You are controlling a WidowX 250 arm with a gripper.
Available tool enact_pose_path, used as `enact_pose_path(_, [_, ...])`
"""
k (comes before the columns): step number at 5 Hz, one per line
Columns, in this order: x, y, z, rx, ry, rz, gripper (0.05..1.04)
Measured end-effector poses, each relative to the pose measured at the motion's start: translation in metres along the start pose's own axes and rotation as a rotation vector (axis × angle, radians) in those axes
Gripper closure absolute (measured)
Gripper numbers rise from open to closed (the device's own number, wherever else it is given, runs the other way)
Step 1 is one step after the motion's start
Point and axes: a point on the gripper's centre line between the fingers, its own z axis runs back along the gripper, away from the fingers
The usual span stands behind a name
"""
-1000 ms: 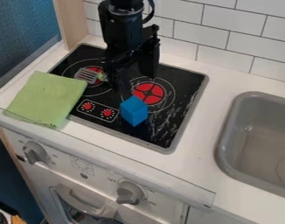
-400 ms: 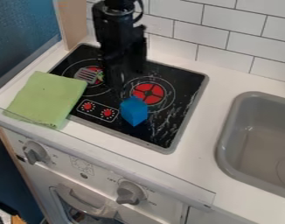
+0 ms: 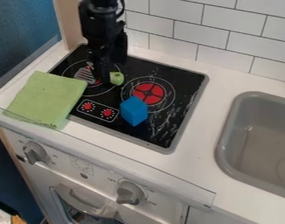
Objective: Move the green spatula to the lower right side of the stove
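The black gripper (image 3: 107, 78) hangs low over the left rear part of the stove (image 3: 178, 94), in front of the middle of the green spatula (image 3: 116, 78). The spatula's green handle end shows just right of the gripper, and its grey slotted blade lies on the left burner to the gripper's left. The part between is hidden behind the gripper. Whether the spatula is held cannot be told.
A blue block (image 3: 133, 111) stands on the stove's front middle, beside the right burner. A green cloth (image 3: 45, 99) overlaps the stove's left edge. The grey sink (image 3: 227, 131) is at the right, and a tiled wall (image 3: 244, 39) rises behind.
The arm has moved left across the stove, from near the right burner to over the spatula. The handle's end now shows on the gripper's right. The block and cloth have stayed put.
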Motion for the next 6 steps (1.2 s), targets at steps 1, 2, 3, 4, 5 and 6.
enact_pose_path(1, [0.01, -0.007, -0.015, 0.037, -0.016, 0.025, 0.093])
enact_pose_path(2, [0.014, -0.008, -0.026, 0.056, -0.029, 0.04, 0.121])
enact_pose_path(3, [0.015, -0.01, -0.028, 0.054, -0.029, 0.025, 0.401])
enact_pose_path(4, [0.014, -0.011, -0.028, 0.048, -0.024, 0.012, 0.701])
enact_pose_path(5, [0.007, -0.01, -0.027, 0.059, 0.019, -0.057, 0.759])
enact_pose_path(6, [-0.008, -0.01, -0.014, 0.075, -0.029, -0.24, 0.759])
